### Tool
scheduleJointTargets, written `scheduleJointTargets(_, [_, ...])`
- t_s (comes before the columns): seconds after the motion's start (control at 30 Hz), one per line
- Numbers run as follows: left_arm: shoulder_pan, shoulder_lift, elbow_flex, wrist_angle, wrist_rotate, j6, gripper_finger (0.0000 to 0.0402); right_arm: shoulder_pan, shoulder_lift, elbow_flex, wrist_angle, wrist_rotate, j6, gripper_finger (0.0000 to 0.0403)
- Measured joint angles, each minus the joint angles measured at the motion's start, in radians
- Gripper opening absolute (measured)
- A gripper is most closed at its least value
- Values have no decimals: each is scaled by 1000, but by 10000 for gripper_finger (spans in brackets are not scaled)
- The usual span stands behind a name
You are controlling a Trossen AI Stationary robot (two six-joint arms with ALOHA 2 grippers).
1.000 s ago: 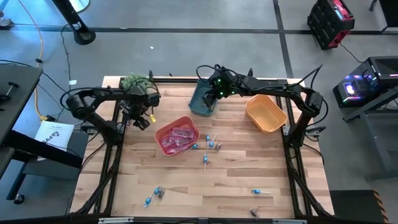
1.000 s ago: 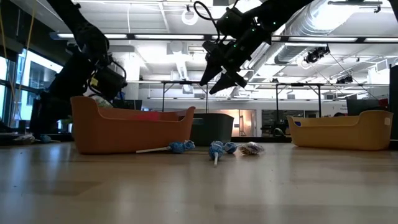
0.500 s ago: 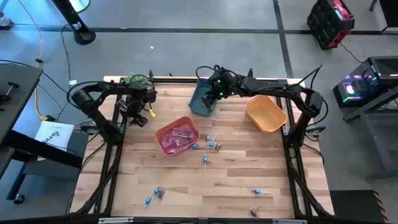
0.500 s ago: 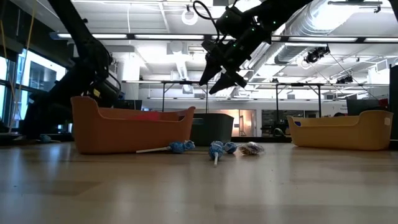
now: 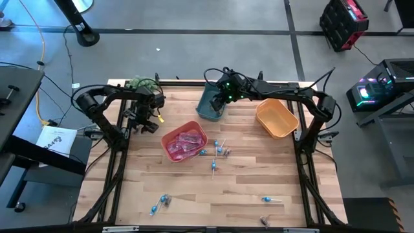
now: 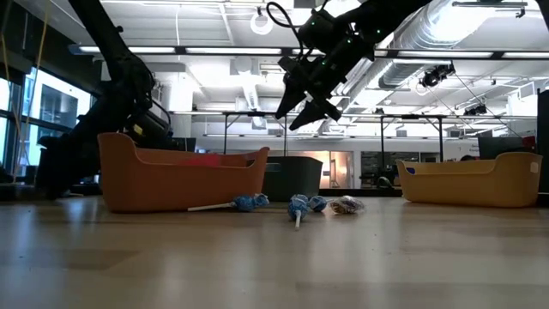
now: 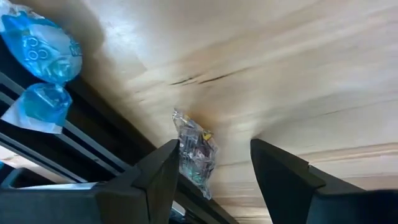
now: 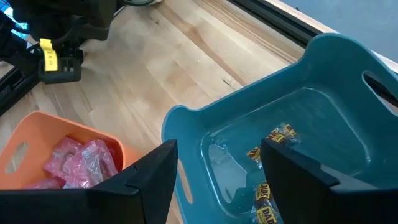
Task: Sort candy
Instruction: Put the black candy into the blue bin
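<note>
My right fingers [image 8: 214,186] stand spread and empty directly above the teal bin [image 8: 336,81], which already holds brownish pieces [image 8: 264,202]. My left fingers [image 7: 211,180] are also spread, low over the surface [image 7: 280,74] at the far left corner, with a small clear-wrapped piece [image 7: 196,152] lying between and just ahead of the tips and a blue-wrapped sweet [image 7: 40,56] off to one side. I judge this piece to be a brownish one, though the wrapper glare makes that uncertain.

Remaining candy: blue lollipops [image 5: 220,150] lie in a cluster just beside the red bin [image 5: 173,133], which holds the pink packets [image 5: 186,141]; more sweets lie scattered toward the near edge [image 5: 160,203]. The orange bin [image 5: 277,118] appears empty.

Risks from here:
- The piece ahead of my left fingers sits close to the frame rail at the surface edge. A closing stroke could push it against or under the rail instead of pinching it.
- The wrapper is thin and slippery; a shallow pinch may catch only its edge and drop it in transit.
- Both arms work along the far side; a left-arm carry toward the teal bin could cross my right arm.

Change from the earlier frame: my left arm has shifted near the plant [image 5: 141,83] and settled lower. My right arm has stayed put over the teal bin.
</note>
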Motion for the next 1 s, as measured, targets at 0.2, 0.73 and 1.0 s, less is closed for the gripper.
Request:
scheduleJointTargets(0.2, [-46,0,0,8,15,-26,193,0,0,0,0,0,-10,225])
scheduleJointTargets(0.73, [-150,-1,135,146,94,-99,193,0,0,0,-2,0,-18,225])
scheduleJointTargets(1.0, [-165,-7,211,-143,-20,64,193,13,0,0,-19,0,-17,225])
